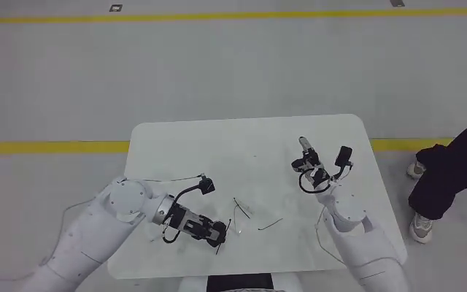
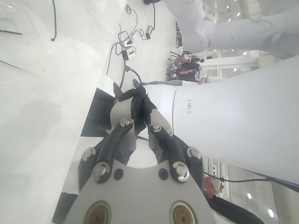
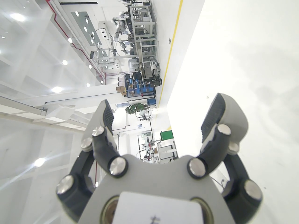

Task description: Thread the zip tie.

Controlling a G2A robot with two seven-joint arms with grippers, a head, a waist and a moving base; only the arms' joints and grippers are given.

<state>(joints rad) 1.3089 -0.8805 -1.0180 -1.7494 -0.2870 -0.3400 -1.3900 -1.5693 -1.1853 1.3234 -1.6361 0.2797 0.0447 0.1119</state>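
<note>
White table (image 1: 182, 139) with rounded corners, standing on a pale grey floor (image 1: 219, 66) crossed by two yellow lines (image 1: 219, 16) (the nearer one passes under the table). Beyond lies a bright white hall with round ceiling lights (image 3: 56, 89), a red pipe (image 3: 56, 17) high up, metal racks (image 3: 142, 36), a potted plant (image 3: 135, 108) and a green bin (image 3: 166, 135); cables (image 2: 128, 47) trail over the floor beside the table

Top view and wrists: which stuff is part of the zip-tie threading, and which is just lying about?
Job:
thin black plastic zip tie nearer the left arm
second black zip tie beside it
left gripper, shut
right gripper, open, empty

Lying about:
black cables and adapters on the floor
green bin
</note>
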